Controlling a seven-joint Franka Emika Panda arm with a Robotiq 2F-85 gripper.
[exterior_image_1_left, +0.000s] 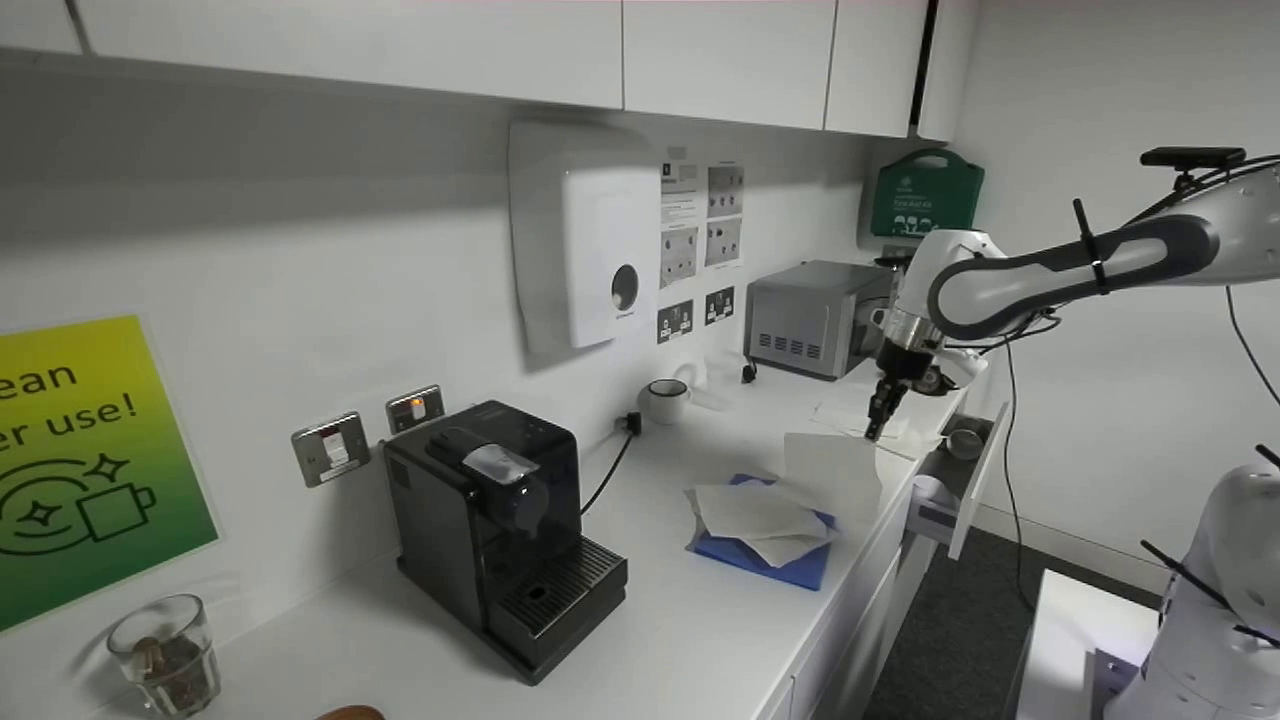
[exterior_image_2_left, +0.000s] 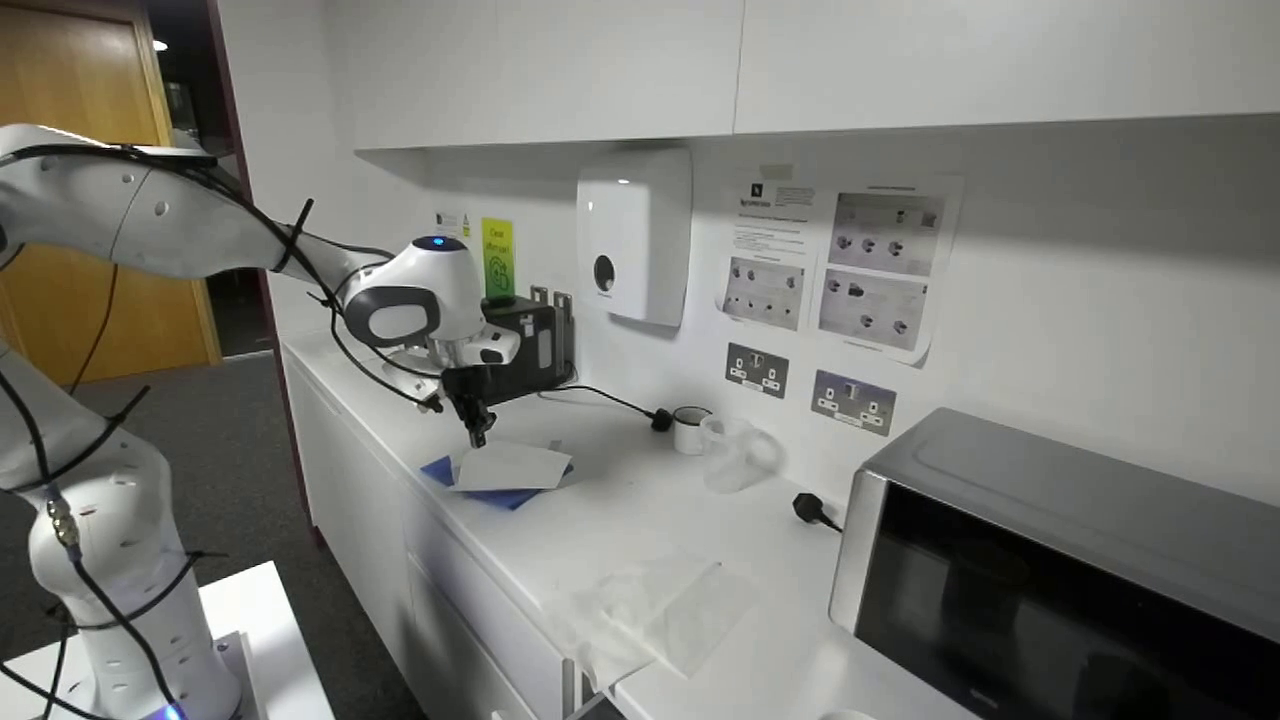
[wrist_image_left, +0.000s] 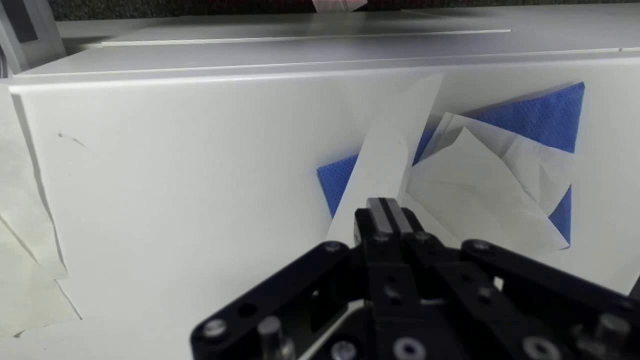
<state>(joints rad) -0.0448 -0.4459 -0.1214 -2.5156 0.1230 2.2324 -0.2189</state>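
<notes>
My gripper (exterior_image_1_left: 873, 436) points down over the counter with its jaws together. A thin white paper sheet (exterior_image_1_left: 832, 470) is pinched at its upper edge and hangs tilted below the fingertips. From the wrist view, the gripper (wrist_image_left: 384, 201) covers the pinched edge, and the paper sheet (wrist_image_left: 385, 155) runs away beneath it as a narrow strip. Right beside it lies a folded blue cloth (wrist_image_left: 545, 120), partly covered by loose white papers (wrist_image_left: 480, 195). In an exterior view the gripper (exterior_image_2_left: 478, 442) stands just above the blue cloth (exterior_image_2_left: 505, 498).
A black coffee machine (exterior_image_1_left: 440, 500) and a microwave (exterior_image_2_left: 950, 540) stand on the counter. By the wall are a white mug (exterior_image_2_left: 690, 432) and a clear jug (exterior_image_2_left: 730, 460). Thin tissue sheets (exterior_image_2_left: 690, 615) lie near an open drawer (exterior_image_1_left: 985, 480). A paper dispenser (exterior_image_1_left: 590, 240) hangs above.
</notes>
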